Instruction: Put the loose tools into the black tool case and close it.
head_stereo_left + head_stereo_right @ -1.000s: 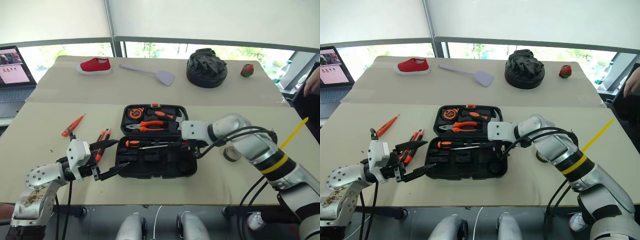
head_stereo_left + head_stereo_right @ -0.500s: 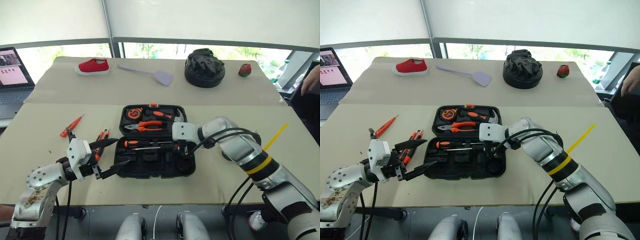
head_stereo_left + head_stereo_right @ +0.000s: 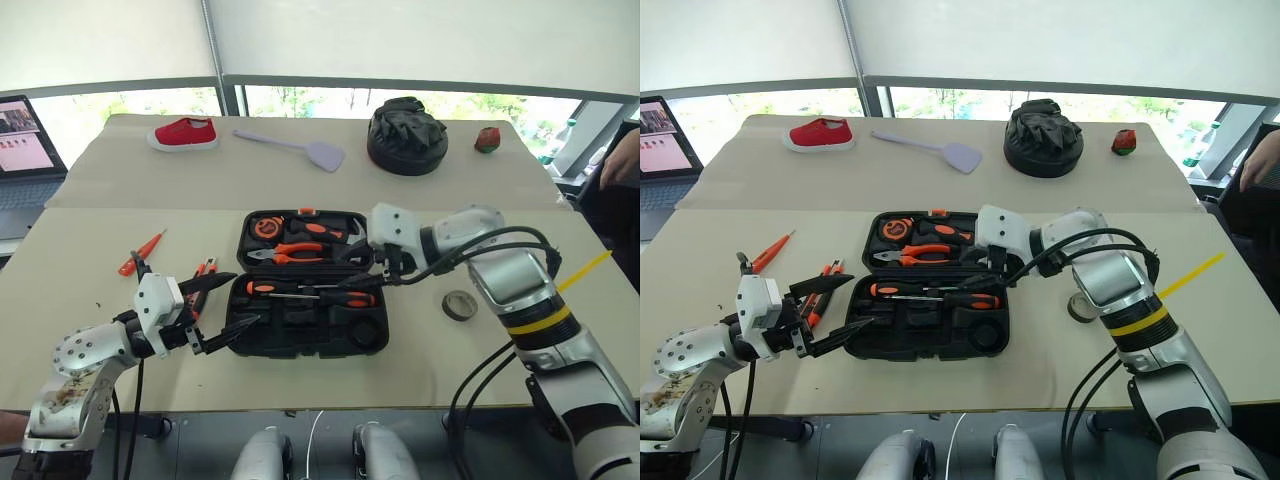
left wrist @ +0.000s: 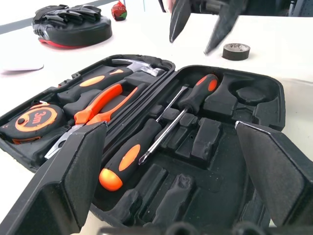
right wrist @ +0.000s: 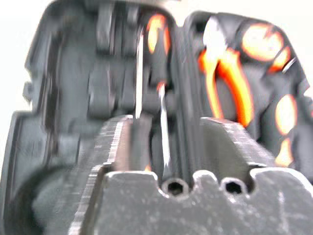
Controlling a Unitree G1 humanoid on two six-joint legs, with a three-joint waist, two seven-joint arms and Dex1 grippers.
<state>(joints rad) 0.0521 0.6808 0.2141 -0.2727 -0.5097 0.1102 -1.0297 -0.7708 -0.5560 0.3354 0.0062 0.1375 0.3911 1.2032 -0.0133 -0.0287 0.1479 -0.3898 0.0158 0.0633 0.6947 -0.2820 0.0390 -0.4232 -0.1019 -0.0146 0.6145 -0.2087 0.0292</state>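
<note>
The black tool case lies open in the middle of the table. Its far half holds pliers, a tape measure and a hammer. Two black-and-orange screwdrivers lie in its near half. My right gripper hovers open and empty just above the case's right side. Beside the case's left edge, my left gripper is held level and wide open, with nothing in it. A thin orange screwdriver and what looks like the utility knife lie left of the case. The tape roll lies to its right.
Along the far table sit a red shoe, a lilac spatula, a black fabric bundle and a small red object. A laptop stands at the left edge. A person's hand shows at the right.
My right gripper has lifted off the case's near half and drawn back to the right. A second screwdriver now lies where it was. The left gripper has stayed put.
</note>
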